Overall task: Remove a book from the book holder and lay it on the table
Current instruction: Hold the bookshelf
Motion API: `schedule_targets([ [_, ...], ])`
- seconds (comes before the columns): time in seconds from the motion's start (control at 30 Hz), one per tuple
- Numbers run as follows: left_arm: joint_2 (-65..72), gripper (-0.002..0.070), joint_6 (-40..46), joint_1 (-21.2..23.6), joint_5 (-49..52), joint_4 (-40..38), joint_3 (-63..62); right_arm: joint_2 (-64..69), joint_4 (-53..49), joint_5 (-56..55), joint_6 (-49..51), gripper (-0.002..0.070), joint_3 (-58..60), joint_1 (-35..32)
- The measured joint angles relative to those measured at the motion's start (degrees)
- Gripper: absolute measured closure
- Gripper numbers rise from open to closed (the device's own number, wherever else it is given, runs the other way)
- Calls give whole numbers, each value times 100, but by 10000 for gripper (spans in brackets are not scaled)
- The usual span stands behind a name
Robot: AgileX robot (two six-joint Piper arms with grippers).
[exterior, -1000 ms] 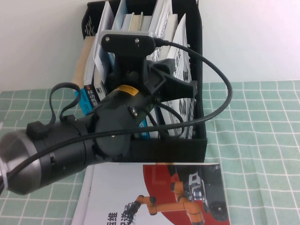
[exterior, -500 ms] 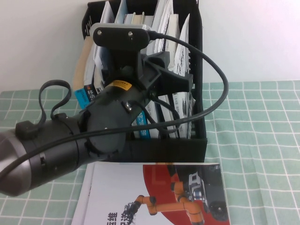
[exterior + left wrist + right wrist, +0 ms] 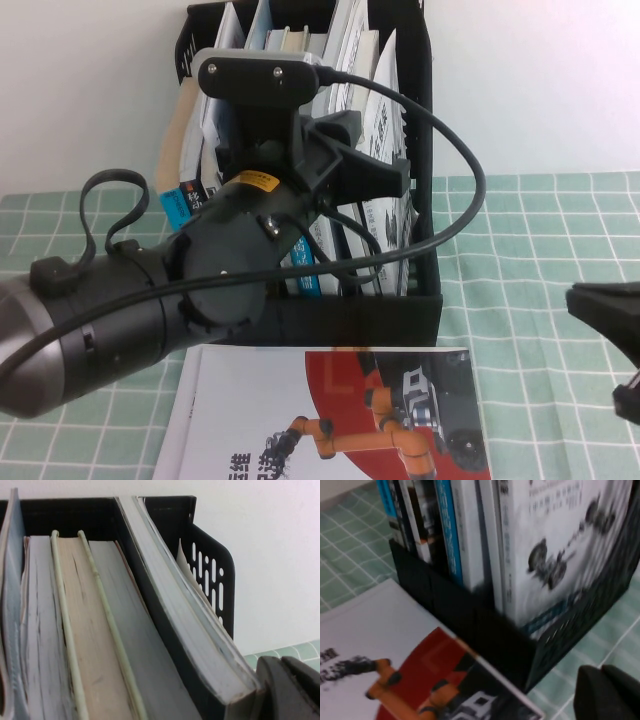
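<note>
Fingers of the left gripper (image 3: 385, 175) sit at the book (image 3: 385, 150), which stands upright in the book holder (image 3: 425, 200); whether they clamp it cannot be told. Blue-spined books (image 3: 447, 530) crowd beside it. White-and-red cover (image 3: 330, 420) lies on the tabletop (image 3: 540, 250) before the rack. Left arm reaches across, hiding most compartments from above; wrist view shows page edges. Right gripper (image 3: 610, 330), fingers closed, at the right edge.

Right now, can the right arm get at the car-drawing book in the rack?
Probably not yet: the shut right gripper is still off to the right of the rack, though the side wall leaves much of the book's cover exposed.
</note>
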Motion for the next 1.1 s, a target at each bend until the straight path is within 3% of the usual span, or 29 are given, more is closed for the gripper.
schedule_targets([
  [0.1,-10,678,26,0,31,-12,0,-11,1172,-631,-2161,678,90,594],
  [0.17,-10,678,26,0,36,-22,0,-11,1441,-884,-2759,678,90,878],
  [0.27,-10,678,51,0,45,-22,0,10,1594,-927,-3132,678,-32,1102],
  [0.43,-10,678,53,0,49,-55,0,22,1672,-834,-2920,678,-207,1120],
  [0.63,-10,678,53,0,58,-55,0,355,-59,606,-666,678,-242,1120],
  [0.73,-10,678,53,0,71,-55,0,575,-1664,1283,998,678,-242,1126],
  [0.8,-10,678,53,0,83,-66,0,674,-3130,1490,2734,678,-242,1134],
  [0.9,-10,678,53,0,105,-66,0,687,-5636,1551,5265,678,-242,1134],
  [0.97,-10,678,53,0,105,-66,0,577,-6826,1379,6422,678,-242,1134],
  [1.1,-10,678,53,0,151,-66,0,114,-8231,108,7934,678,-242,1134],
])
